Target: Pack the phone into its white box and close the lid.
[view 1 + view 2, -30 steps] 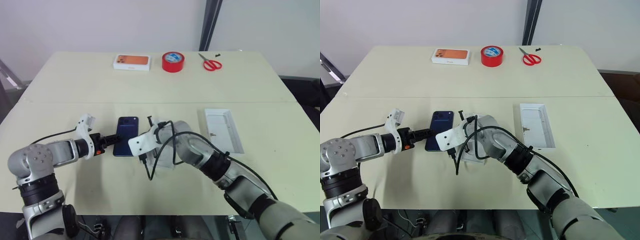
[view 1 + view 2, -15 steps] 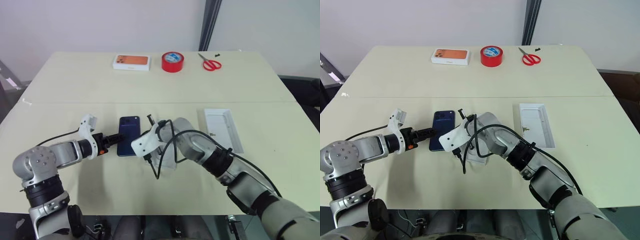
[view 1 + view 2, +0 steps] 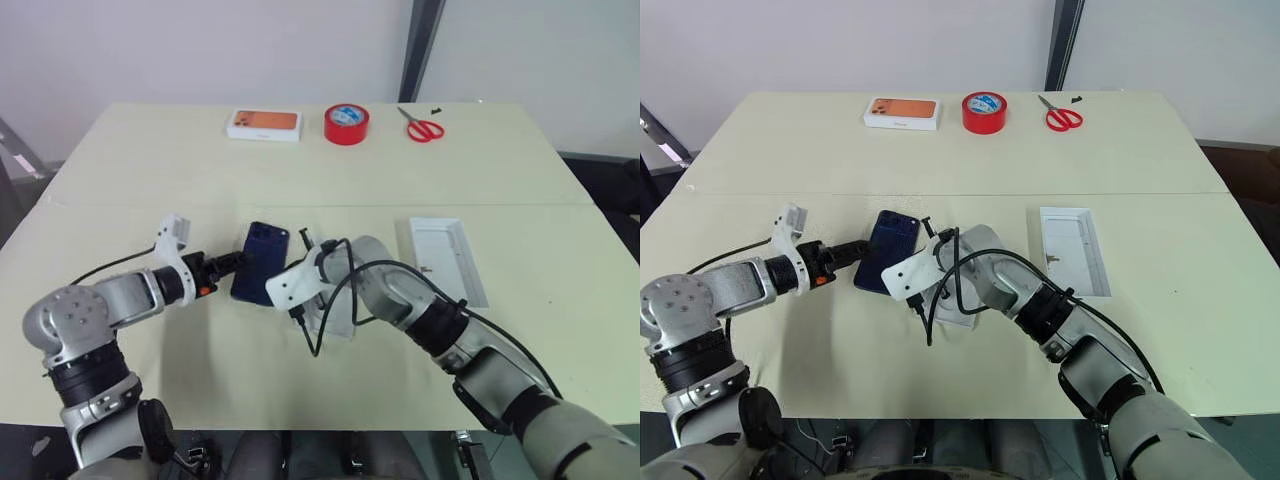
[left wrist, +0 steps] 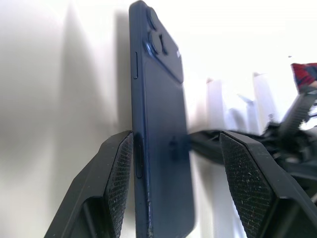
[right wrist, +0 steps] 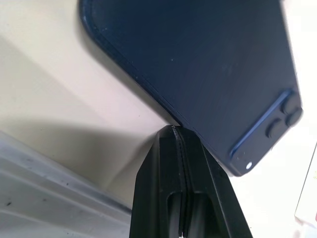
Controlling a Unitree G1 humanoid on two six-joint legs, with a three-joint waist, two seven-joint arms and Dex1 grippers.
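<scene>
The dark navy phone (image 3: 262,272) rests tilted on the table, its left side lifted, camera bump at the far end. My left gripper (image 3: 233,263) reaches in from the left, open, straddling the phone's near left edge. In the left wrist view one pad (image 4: 121,163) lies against the phone's (image 4: 161,148) side edge, and a gap separates the other pad (image 4: 245,173) from its back. My right gripper (image 5: 174,130) is shut, its tip pressed against the phone's (image 5: 198,59) right edge. The white box (image 3: 447,260) lies open to the right, apart from both grippers.
A flat white piece (image 3: 335,320) lies under my right forearm. At the table's far side sit a white box with an orange picture (image 3: 264,124), a red tape roll (image 3: 346,123) and red scissors (image 3: 424,127).
My left gripper rose and shifted right. The phone's left side lifted and the phone turned clockwise. The right gripper stayed put.
</scene>
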